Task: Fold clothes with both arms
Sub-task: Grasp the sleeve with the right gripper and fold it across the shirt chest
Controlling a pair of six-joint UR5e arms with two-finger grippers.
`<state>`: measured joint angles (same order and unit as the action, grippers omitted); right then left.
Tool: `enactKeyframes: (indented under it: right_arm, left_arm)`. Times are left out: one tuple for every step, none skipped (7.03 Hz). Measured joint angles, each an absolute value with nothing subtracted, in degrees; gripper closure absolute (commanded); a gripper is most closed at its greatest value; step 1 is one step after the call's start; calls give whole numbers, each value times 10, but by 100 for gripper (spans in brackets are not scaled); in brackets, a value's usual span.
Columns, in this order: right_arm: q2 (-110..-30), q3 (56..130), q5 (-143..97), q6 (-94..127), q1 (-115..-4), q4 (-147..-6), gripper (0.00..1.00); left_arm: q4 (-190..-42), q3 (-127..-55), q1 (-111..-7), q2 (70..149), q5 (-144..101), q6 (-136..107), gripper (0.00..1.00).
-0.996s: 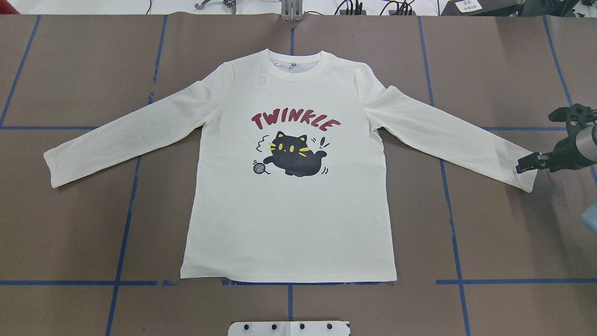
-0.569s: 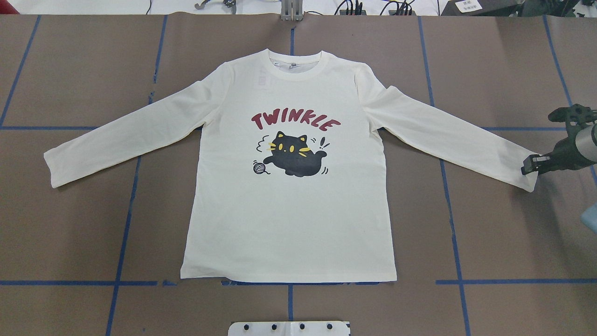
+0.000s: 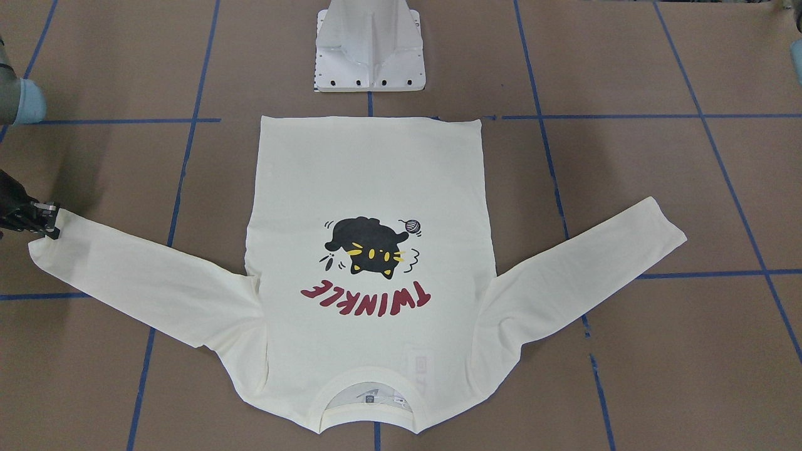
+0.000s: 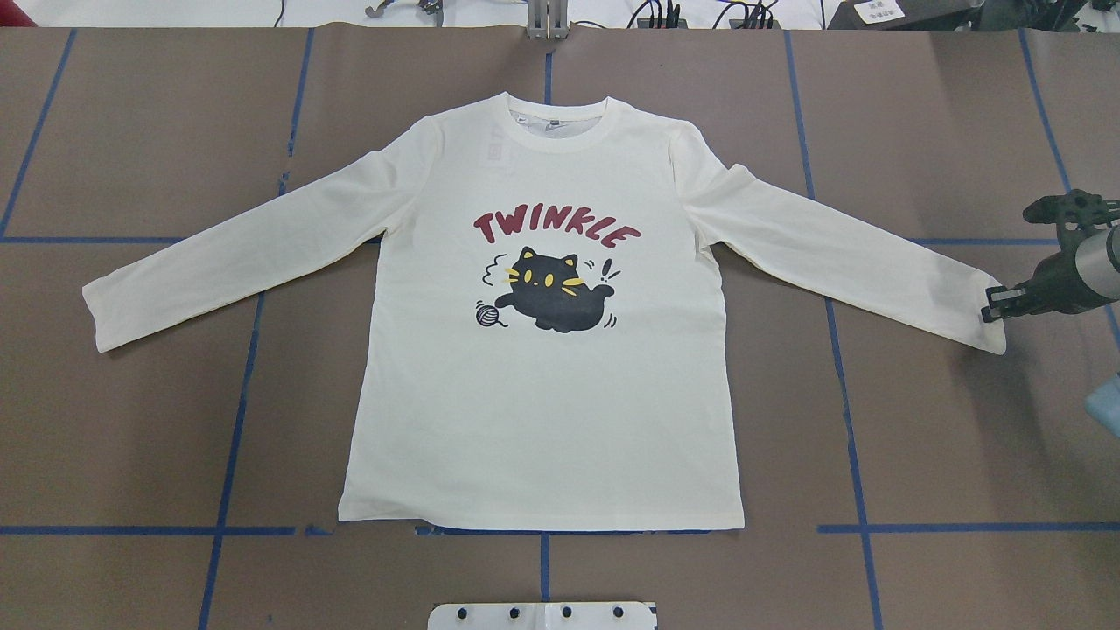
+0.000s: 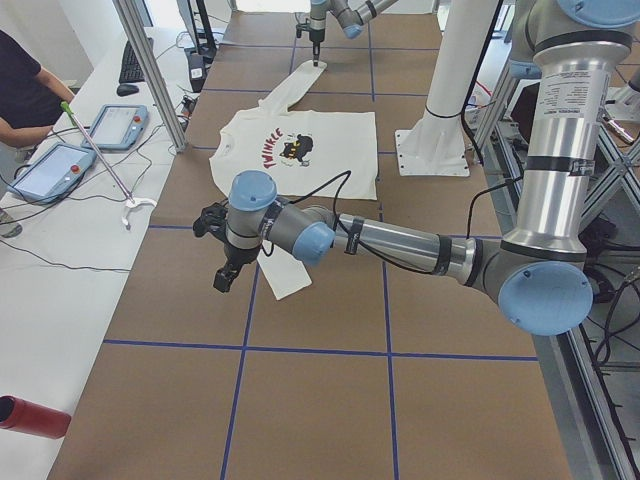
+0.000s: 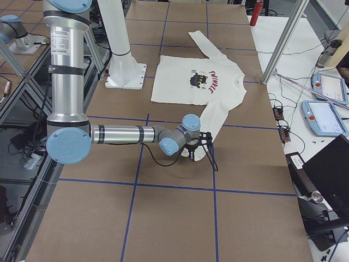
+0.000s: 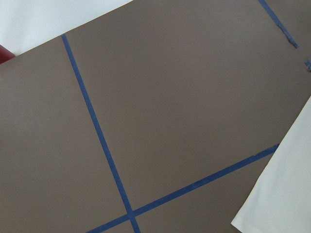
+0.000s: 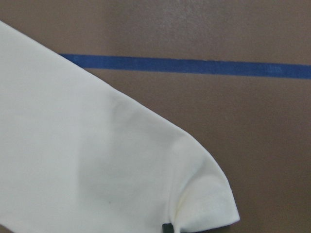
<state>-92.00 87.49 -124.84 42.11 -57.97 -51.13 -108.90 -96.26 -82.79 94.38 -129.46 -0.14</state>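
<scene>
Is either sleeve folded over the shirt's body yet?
No, the shirt has both sleeves spread out flat on the table, off to either side of its body.

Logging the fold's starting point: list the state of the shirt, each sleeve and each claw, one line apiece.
T-shirt: spread flat, print up, unfolded.
Left sleeve: stretched out flat, not folded in.
Right sleeve: stretched out flat, claw at its cuff.
Right claw: at the right cuff's edge; open or shut unclear.
Left claw: near the left cuff; open or shut unclear.
</scene>
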Motion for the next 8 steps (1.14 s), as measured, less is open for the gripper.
enactKeyframes:
  right_arm:
    - [-917, 894, -1253, 423, -580, -511, 100]
    - [-907, 917, -1266, 425, -581, -512, 100]
    - [-887, 931, -1280, 442, -583, -511, 100]
    - [-848, 938, -1288, 496, -583, -511, 100]
    - [-795, 935, -1290, 563, -580, -511, 100]
    - [-734, 920, -1288, 623, -572, -512, 100]
    - [-666, 893, -1280, 673, -561, -512, 100]
    - [-590, 856, -1263, 710, -552, -511, 100]
  left_arm:
    - [-1089, -963, -828, 944, -1295, -2, 0]
    - [-1089, -963, -828, 944, -1295, -2, 0]
    - [-1088, -965, -828, 945, -1295, -2, 0]
    - [-1088, -968, -829, 944, -1295, -2, 0]
    - [-1088, -970, -829, 944, -1295, -2, 0]
    - [-1088, -971, -829, 943, -1295, -2, 0]
    - [-1088, -971, -829, 942, -1299, -1, 0]
    - [-1088, -971, -829, 941, -1308, -1, 0]
